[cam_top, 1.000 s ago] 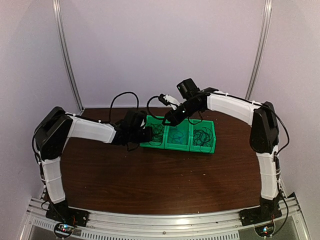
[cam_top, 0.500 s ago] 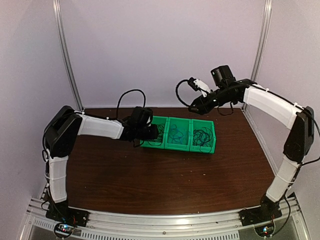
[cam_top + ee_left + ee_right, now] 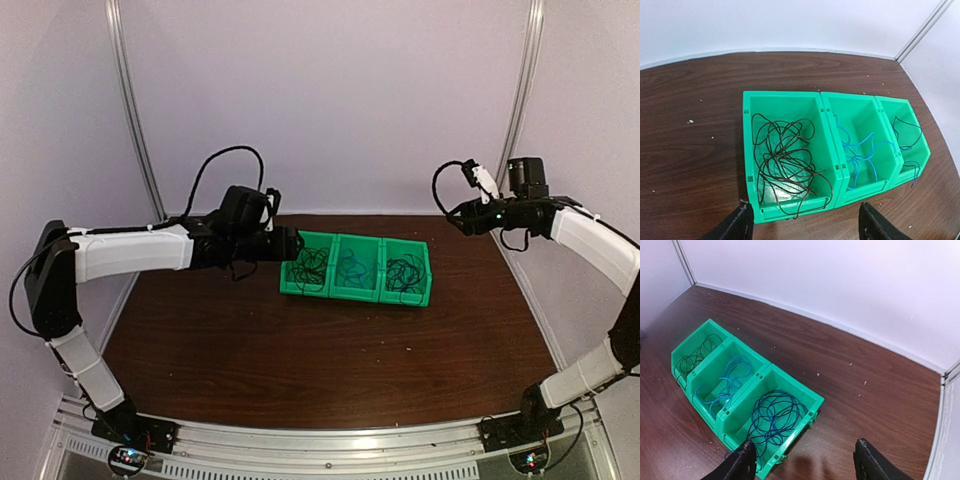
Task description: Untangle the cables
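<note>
The cables lie sorted in three joined green bins (image 3: 356, 292). A dark brown-black cable (image 3: 785, 157) fills the left bin, a light blue cable (image 3: 860, 155) the middle one, and a dark blue cable (image 3: 775, 420) the right one. One end of the dark cable hangs over the left bin's front wall. My left gripper (image 3: 805, 227) hovers open just outside that wall, holding nothing; in the top view the left gripper (image 3: 287, 243) is at the bins' left end. My right gripper (image 3: 805, 465) is open and empty. In the top view the right gripper (image 3: 458, 215) hangs high, well right of the bins.
The bins stand at the back middle of a dark wooden table (image 3: 320, 350). White walls close the back, with metal posts (image 3: 135, 110) at both back corners. Small pale crumbs speckle the wood around the bins.
My left gripper has opened and risen at the bins' left end. My right arm has swung from above the bins far to the right and upward, its jaws spreading wider.
</note>
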Motion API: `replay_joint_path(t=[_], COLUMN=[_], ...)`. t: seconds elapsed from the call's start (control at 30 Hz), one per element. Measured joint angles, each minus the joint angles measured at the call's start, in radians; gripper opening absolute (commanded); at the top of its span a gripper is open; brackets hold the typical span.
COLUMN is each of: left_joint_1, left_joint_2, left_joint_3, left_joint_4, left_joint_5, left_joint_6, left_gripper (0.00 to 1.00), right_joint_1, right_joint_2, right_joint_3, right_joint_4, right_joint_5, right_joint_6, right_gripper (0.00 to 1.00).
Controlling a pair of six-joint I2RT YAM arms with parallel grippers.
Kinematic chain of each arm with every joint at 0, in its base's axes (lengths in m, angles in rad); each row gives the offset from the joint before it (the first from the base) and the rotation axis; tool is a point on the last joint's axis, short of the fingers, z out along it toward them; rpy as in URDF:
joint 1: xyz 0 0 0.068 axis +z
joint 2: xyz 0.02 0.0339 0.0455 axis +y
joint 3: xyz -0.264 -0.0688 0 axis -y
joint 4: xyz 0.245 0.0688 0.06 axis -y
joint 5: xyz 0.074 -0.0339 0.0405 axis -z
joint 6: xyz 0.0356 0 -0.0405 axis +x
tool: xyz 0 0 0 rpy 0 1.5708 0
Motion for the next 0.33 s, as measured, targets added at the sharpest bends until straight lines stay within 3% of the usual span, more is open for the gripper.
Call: replay_joint_path(t=[0.33], left_joint_1=[-0.002], left_joint_2=[-0.240], left_joint_3=[-0.158], left_joint_4=[-0.043], left_joint_5=[-0.101], left_joint_6=[0.135], left_gripper=[0.73], right_joint_1=[-0.006], right_joint_2=[-0.154], right_joint_3=[-0.175], right_joint_4=[0.223], right_joint_5=[0.056], right_joint_6=[0.100], right_gripper=[0.68])
